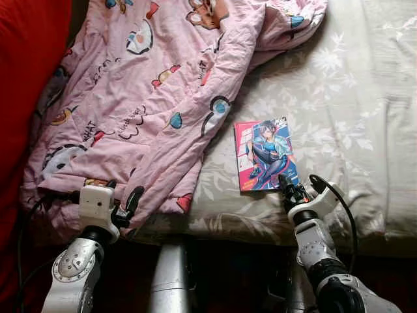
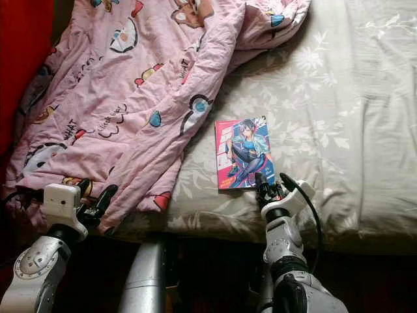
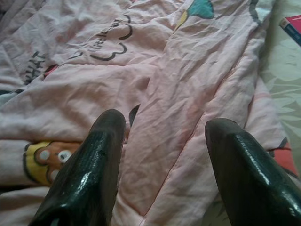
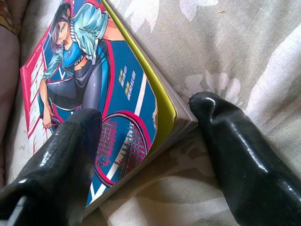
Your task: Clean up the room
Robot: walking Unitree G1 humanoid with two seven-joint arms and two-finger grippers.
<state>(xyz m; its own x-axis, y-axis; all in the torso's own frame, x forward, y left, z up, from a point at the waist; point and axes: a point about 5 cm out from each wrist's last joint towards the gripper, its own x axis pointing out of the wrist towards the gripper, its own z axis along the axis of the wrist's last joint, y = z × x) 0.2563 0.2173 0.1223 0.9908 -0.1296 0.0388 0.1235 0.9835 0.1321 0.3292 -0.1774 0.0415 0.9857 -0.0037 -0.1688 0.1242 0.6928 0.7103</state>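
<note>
Pale flowered bedsheet (image 1: 339,98) covers the bed, with a red pillow (image 1: 29,72) at the robot's far left and a crumpled pink quilt (image 1: 150,98) printed with cartoon figures spread over the left half. To the right of the quilt, apart from its edge, a comic book (image 1: 266,154) lies flat on the sheet, cover up (a figure in a teal jacket with a racket).

The right gripper (image 1: 287,189) sits at the near corner of the book. Its fingers (image 4: 244,155) are spread wide, one over the cover and the other on the sheet just beside the page edge, so the corner lies between them; they do not clamp it.

The left gripper (image 1: 124,203) hovers over the near hem of the quilt, at the bed's edge. Its fingers (image 3: 89,174) are also apart, with pink cloth showing between them and nothing held.
</note>
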